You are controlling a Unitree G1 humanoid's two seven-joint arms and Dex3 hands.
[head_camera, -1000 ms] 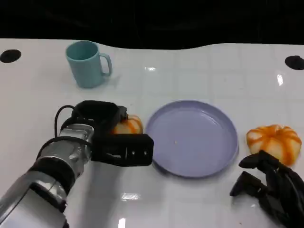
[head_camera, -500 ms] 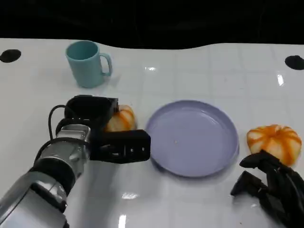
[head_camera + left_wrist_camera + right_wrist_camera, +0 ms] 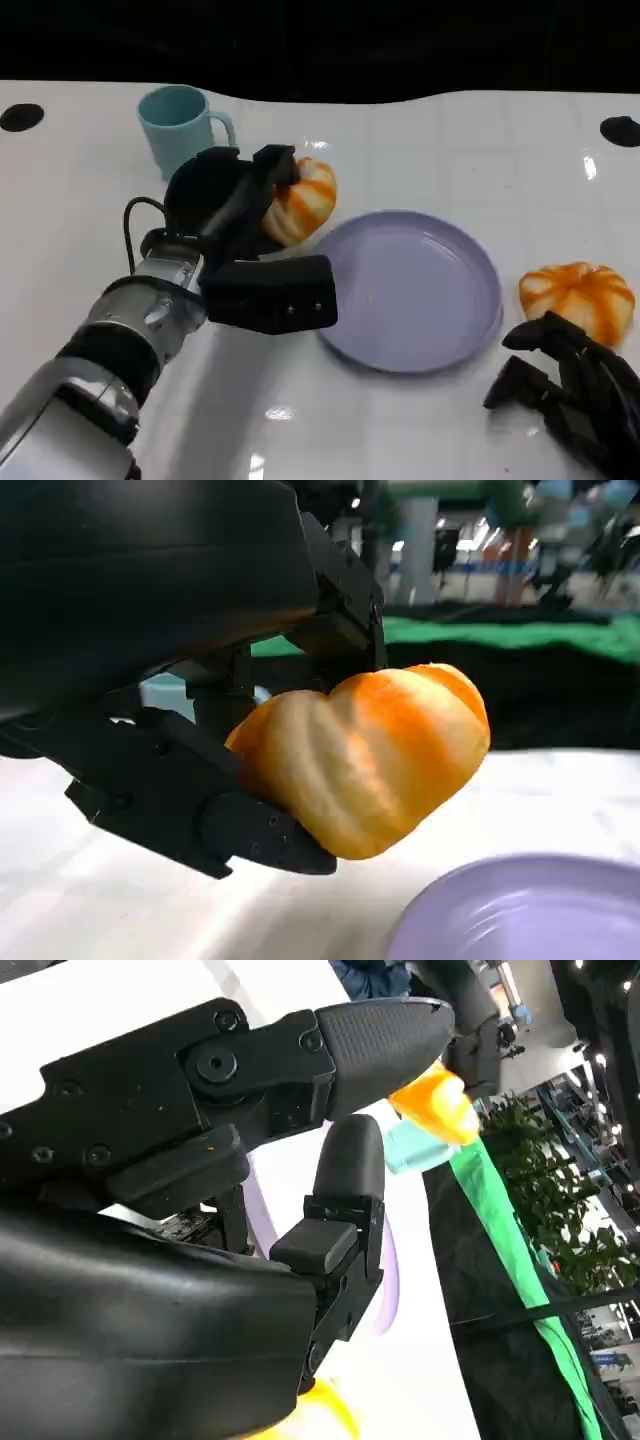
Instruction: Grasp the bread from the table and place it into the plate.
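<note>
I see my left hand (image 3: pixel 245 215) holding the bread (image 3: pixel 302 201) off the table (image 3: pixel 420 140), its fingers wrapped around the near side of the roll. From the left wrist camera the bread (image 3: pixel 365 755) hangs clear of the white surface, pinched between the black fingers (image 3: pixel 200 810), with the rim of the plate (image 3: pixel 520 910) below and beside it. In the head view the roll sits just past the far left rim of the purple plate (image 3: pixel 410 290), not over its middle.

My right hand (image 3: pixel 565 390) rests at the near right corner of the table, holding nothing, fingers loosely apart. A second orange bun (image 3: pixel 578 298) lies just beyond it, near the right edge and beside the plate without touching it. A teal mug (image 3: pixel 183 133) stands upright toward the far left of the table.

The table is glossy white with a faint grid and ceiling-light glints. Beyond its far edge the room is dark; the left wrist camera picks up a green strip (image 3: pixel 560 635) there.
</note>
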